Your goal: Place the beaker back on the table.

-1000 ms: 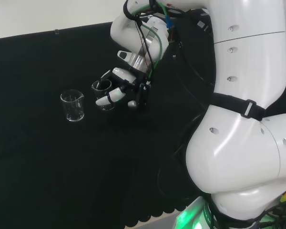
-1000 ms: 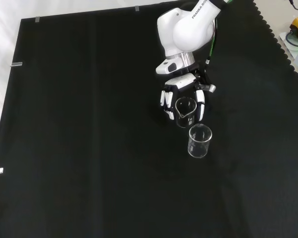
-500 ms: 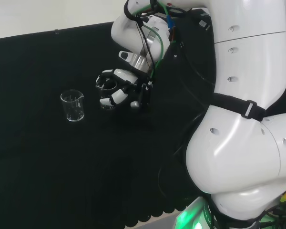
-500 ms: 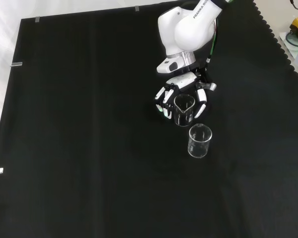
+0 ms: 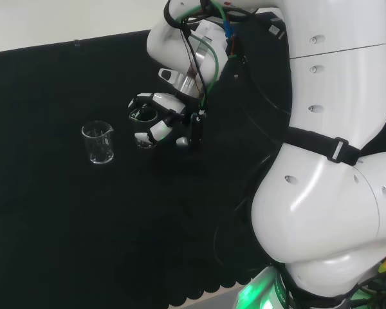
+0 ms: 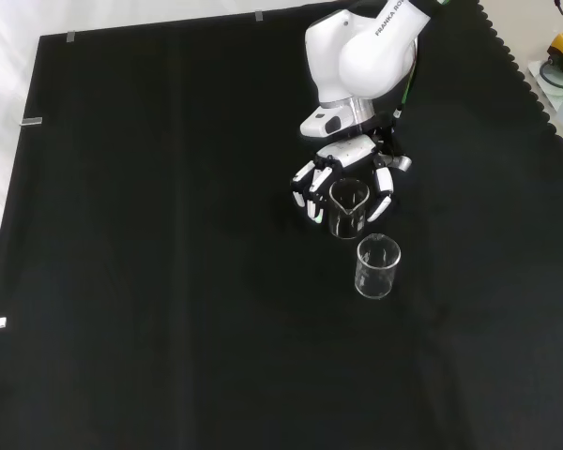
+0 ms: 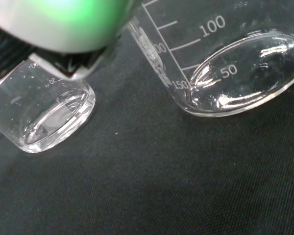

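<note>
A: Two beakers on the cloth (image 6: 122, 281). The task beaker (image 6: 348, 208) stands upright between the hand's fingers; the second beaker (image 6: 378, 266) sits just below it in the front view, a small gap between them.

B: Set down already?

A: Looks like it. In the wrist view both glass bases (image 7: 245, 73) appear to rest on the black cloth, so the placing seems mostly done. Can't confirm full contact from the head view.

B: Hand state?

A: The hand (image 6: 349, 161) is spread around the beaker, fingers (image 6: 307, 192) on one side and thumb side (image 6: 385, 187) on the other, splayed rather than curled tight. Reads as released or nearly so; can't tell whether any fingertip touches the glass.

B: Head view?

A: Same: hand (image 5: 170, 116) wraps loosely beside the beaker (image 5: 141, 122), other beaker (image 5: 98, 143) off to the left, well clear of the fingers.

B: Left to do?

A: Judging from this, pull the hand up and away without clipping the rim or nudging the neighbour.
</note>
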You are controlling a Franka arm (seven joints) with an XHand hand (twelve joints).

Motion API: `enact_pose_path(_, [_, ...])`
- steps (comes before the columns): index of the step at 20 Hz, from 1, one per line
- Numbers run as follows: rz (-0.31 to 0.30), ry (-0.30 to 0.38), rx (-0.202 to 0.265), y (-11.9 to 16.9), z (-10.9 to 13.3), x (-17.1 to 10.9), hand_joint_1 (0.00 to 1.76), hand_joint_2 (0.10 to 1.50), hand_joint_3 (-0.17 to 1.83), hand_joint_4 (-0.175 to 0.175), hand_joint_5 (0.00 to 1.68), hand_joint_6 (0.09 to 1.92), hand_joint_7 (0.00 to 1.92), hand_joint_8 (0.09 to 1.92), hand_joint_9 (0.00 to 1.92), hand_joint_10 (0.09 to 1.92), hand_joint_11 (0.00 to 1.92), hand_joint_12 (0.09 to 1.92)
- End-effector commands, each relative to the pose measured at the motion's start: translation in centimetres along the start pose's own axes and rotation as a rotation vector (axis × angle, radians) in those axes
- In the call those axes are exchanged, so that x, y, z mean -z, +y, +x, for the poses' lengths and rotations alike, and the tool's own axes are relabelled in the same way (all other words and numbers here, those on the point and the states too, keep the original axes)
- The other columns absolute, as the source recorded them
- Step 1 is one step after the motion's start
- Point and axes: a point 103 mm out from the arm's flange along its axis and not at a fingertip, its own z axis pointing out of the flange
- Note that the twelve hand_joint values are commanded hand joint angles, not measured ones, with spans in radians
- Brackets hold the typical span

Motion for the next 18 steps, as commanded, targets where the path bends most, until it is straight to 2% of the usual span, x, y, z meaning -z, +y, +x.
enact_pose_path(1, [-0.007, 0.011, 0.003, -0.2, -0.1, 0.3, 0.88, 0.36, 0.92, -0.070, 0.39, 0.64, 0.94, 0.09, 0.93, 0.09, 0.18, 1.32])
enact_pose_path(18, [-0.029, 0.025, 0.006, -2.3, 0.2, 2.5, 0.80, 0.37, 0.89, -0.070, 0.39, 0.55, 0.86, 0.09, 0.88, 0.09, 0.16, 1.33])
